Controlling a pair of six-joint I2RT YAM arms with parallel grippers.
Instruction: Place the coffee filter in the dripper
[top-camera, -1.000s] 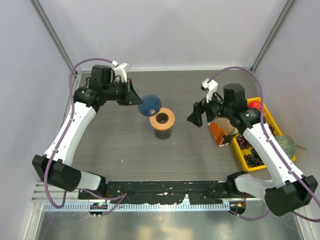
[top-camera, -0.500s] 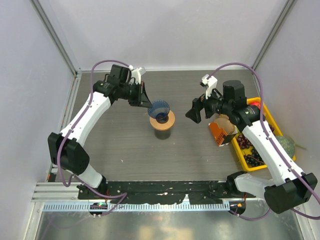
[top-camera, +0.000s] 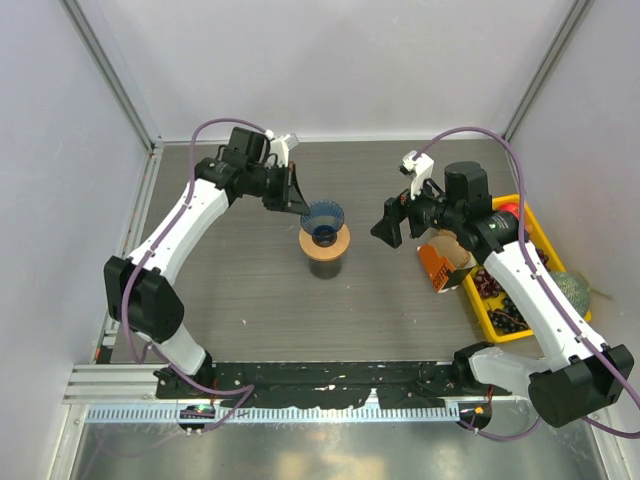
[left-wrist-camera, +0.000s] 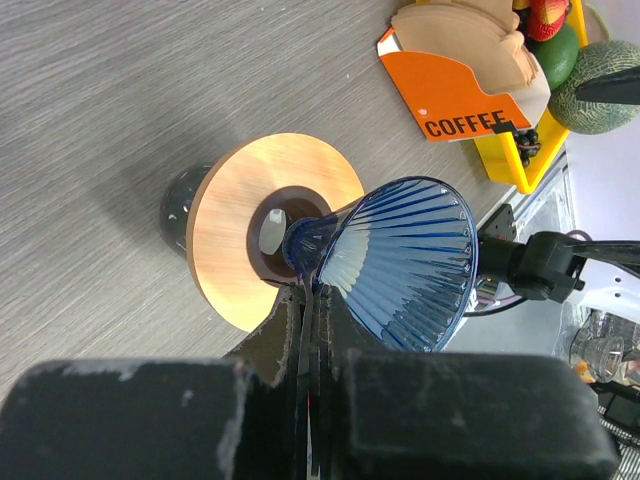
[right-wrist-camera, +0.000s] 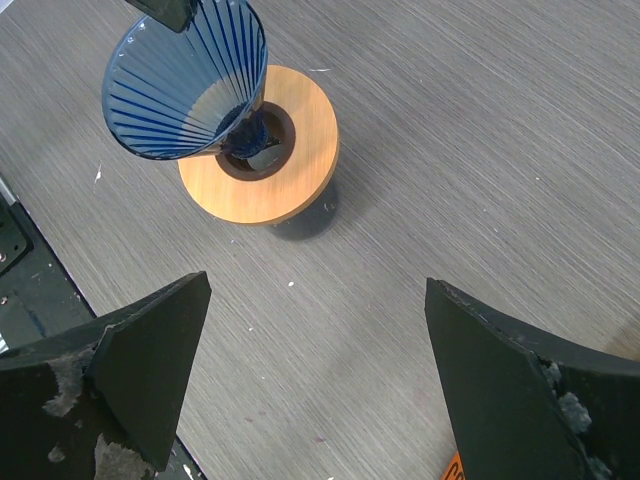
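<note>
Task barely begun: no filter is in the dripper yet.

The left hand (left-wrist-camera: 308, 300) is clenched on the rim of the dripper (left-wrist-camera: 400, 260), a dark blue ribbed cone. The cone leans over, w/ its wide mouth at the hand's grip. Its narrow tip sits in the centre hole of the wooden ring (left-wrist-camera: 230, 250), directly ahead of the fingertips. The ring lies flat on a dark glass jar (left-wrist-camera: 175, 205) standing on the bench (top-camera: 250, 270). The tip looks to be in the hole, but whether it is fully seated is hard to tell from these angles.

The right hand (right-wrist-camera: 318, 282) is spread wide, grasping nothing. It hovers above the bench w/ the dripper ahead of it and off to one side, well apart.

The coffee filter (left-wrist-camera: 455, 35), tan paper, is in a stack inside an orange box (left-wrist-camera: 450, 95) marked COFFEE. The box is behind the right hand, nearer its forearm, next to a yellow tray (left-wrist-camera: 497, 160).

Left to do, prob.: stand the cone upright in the ring, take one filter from the box, and set it in the cone.
</note>
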